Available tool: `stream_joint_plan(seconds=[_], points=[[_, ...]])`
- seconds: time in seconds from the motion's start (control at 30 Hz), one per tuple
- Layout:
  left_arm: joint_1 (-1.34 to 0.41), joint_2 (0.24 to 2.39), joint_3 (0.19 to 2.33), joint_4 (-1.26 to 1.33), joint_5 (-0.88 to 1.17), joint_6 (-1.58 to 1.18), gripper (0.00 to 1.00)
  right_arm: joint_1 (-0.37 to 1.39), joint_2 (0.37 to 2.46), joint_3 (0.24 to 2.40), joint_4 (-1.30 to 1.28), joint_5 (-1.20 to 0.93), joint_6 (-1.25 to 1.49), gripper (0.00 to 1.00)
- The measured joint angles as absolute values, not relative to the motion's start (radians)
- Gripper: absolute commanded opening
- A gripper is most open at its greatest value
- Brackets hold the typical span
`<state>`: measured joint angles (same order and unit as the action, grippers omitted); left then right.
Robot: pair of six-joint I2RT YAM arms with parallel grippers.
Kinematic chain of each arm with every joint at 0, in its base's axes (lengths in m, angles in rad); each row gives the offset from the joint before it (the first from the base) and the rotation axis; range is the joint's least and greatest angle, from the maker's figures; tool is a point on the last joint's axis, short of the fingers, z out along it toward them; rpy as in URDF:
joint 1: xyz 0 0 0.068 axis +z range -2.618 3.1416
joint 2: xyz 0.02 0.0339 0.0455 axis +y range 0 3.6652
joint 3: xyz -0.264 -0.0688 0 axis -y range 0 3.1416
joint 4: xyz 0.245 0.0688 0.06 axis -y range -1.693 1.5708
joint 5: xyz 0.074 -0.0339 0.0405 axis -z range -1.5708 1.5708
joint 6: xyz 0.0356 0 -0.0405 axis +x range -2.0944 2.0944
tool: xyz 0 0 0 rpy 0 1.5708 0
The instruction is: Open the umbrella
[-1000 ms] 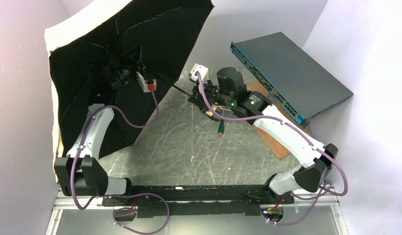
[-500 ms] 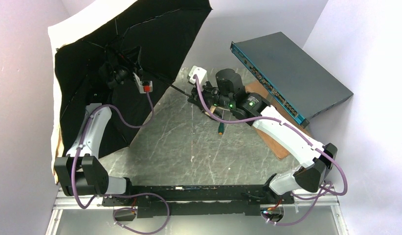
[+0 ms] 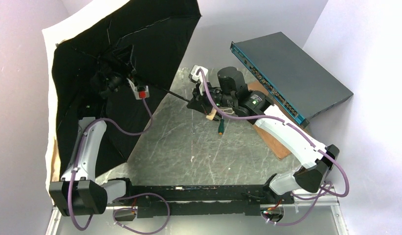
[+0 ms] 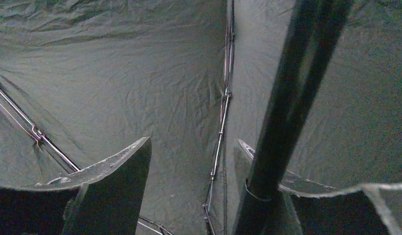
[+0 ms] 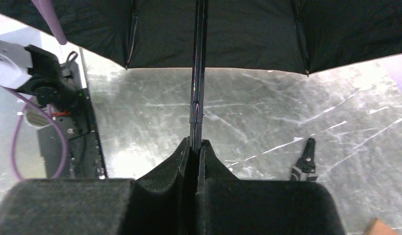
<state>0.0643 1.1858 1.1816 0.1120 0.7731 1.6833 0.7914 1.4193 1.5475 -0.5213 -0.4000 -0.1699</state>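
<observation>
The umbrella (image 3: 145, 34) is spread wide at the back left, its black lining facing me and pale fabric showing along the left rim. Its thin dark shaft (image 3: 172, 91) runs right to my right gripper (image 3: 196, 101), which is shut on it. In the right wrist view the shaft (image 5: 196, 98) sits pinched between the pads at the right gripper (image 5: 195, 144), below the canopy (image 5: 248, 34). A cream handle end (image 3: 211, 114) shows below that gripper. My left gripper (image 3: 109, 81) is inside the canopy near the hub. In the left wrist view the left gripper (image 4: 193, 142) is open, and the shaft (image 4: 287, 112) lies across its right finger (image 4: 244, 156).
A flat blue-grey box (image 3: 297, 73) leans at the back right, over a wooden board (image 3: 277, 142). A screwdriver with a green handle (image 3: 221, 128) lies on the grey marbled table (image 3: 199, 147). Walls stand close on the left and the right.
The canopy has swung left and tilted back, its right tip moving leftward. My left arm has followed it left and deeper in. My right gripper has stayed on the shaft.
</observation>
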Motion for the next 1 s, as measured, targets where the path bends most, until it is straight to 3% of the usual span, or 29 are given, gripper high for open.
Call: stream_joint_plan(seconds=[0.2, 0.43, 0.53, 0.83, 0.93, 1.0], points=[[-0.041, 1.147, 1.14, 0.045, 0.662, 1.694, 0.79, 0.786, 1.421, 1.555, -0.558, -0.432, -0.079, 0.0], [-0.185, 1.076, 1.031, -0.077, 0.638, 1.715, 0.73, 0.783, 1.436, 1.555, -0.544, -0.463, -0.01, 0.0], [-0.199, 1.055, 1.008, -0.118, 0.622, 1.71, 0.61, 0.779, 1.436, 1.555, -0.531, -0.486, 0.006, 0.0], [-0.211, 1.031, 0.969, -0.117, 0.542, 1.662, 0.1, 0.773, 1.395, 1.457, -0.466, -0.525, -0.013, 0.0], [-0.211, 1.039, 0.971, -0.114, 0.556, 1.662, 0.0, 0.773, 1.377, 1.42, -0.434, -0.521, -0.025, 0.0], [-0.207, 1.045, 0.982, -0.119, 0.567, 1.671, 0.0, 0.772, 1.37, 1.401, -0.409, -0.517, -0.028, 0.23]])
